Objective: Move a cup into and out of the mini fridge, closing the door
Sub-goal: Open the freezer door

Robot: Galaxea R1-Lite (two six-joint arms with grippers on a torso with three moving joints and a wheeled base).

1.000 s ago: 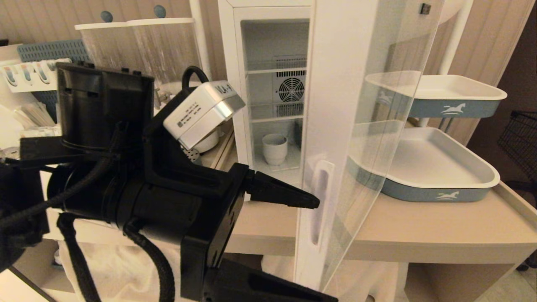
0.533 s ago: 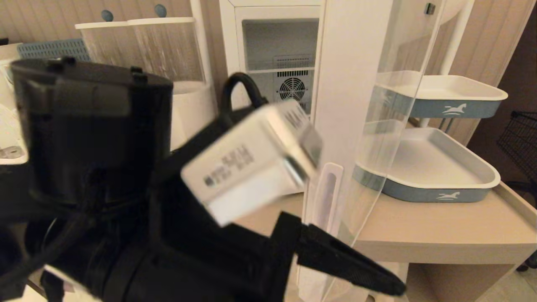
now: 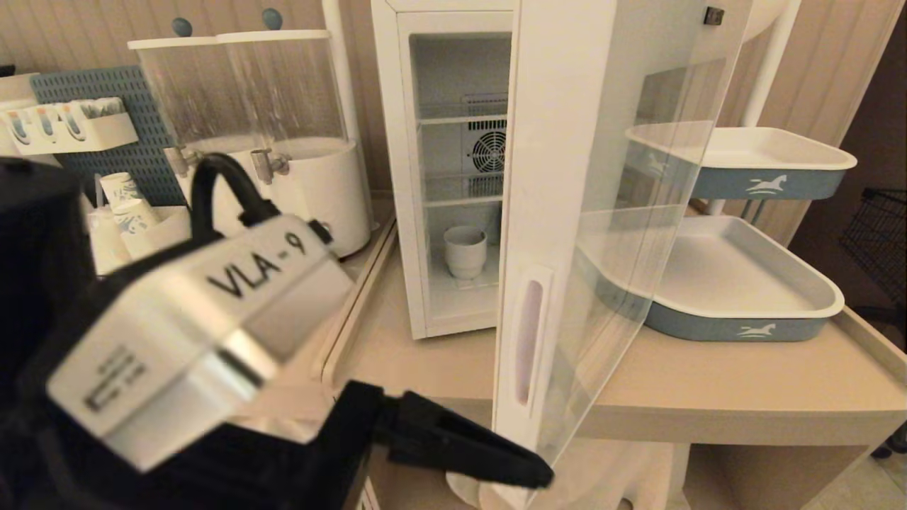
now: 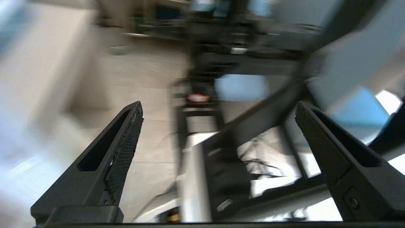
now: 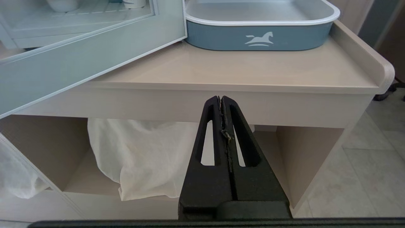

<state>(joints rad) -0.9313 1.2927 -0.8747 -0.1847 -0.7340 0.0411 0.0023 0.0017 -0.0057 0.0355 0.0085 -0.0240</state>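
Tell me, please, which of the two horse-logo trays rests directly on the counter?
The lower, nearer tray sits on the counter right of the fridge door; the upper tray is raised above it.

We see a beige counter [image 3: 708, 397] with a raised lip along its right edge. On it stands the mini fridge [image 3: 407, 177], and just to the fridge's right lies a blue tray [image 3: 737, 326] with a white rim. Further left, a white drink dispenser [image 3: 319, 184] and paper cups [image 3: 124, 202] rest on an adjoining surface.
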